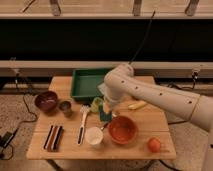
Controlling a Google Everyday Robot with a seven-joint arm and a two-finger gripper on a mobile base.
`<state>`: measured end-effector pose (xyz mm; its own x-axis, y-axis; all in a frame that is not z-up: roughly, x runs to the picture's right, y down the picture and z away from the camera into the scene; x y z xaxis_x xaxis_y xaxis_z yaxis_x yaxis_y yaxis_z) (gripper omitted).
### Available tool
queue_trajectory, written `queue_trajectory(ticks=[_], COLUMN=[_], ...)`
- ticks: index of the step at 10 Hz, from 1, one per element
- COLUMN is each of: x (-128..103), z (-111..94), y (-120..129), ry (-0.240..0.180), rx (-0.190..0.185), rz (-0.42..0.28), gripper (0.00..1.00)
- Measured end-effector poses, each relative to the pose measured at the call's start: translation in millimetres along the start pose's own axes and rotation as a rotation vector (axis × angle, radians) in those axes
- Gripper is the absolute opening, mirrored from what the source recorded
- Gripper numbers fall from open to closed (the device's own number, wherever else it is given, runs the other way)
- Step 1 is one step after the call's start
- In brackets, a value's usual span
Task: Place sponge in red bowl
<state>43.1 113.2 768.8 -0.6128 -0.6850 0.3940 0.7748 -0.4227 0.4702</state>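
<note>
The sponge (104,116) is a small dark blue-grey pad just left of the red bowl (122,130), low over the table's middle. My gripper (106,112) points down from the white arm and sits right on the sponge, shut on it. The arm's wrist hides the sponge's top. The red bowl, wide and orange-red, stands near the front edge, a short way right of and in front of the gripper.
A white cup (94,136) stands left of the red bowl, with a long white brush (82,125) beside it. A green tray (88,83) sits at the back. Further left are a maroon bowl (46,101), a small metal cup (65,107) and a striped block (53,137). An orange (154,145) and a banana (136,105) lie to the right.
</note>
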Motion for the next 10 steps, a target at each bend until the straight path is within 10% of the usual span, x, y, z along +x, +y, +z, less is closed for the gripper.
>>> queue_trajectory(ticks=[4,10], x=[-23,-66], z=[-10,24], y=[19,28], ry=[0.024,-0.045], rx=[0.008,0.063], rz=[0.021,0.033], gripper=[0.03,0.62])
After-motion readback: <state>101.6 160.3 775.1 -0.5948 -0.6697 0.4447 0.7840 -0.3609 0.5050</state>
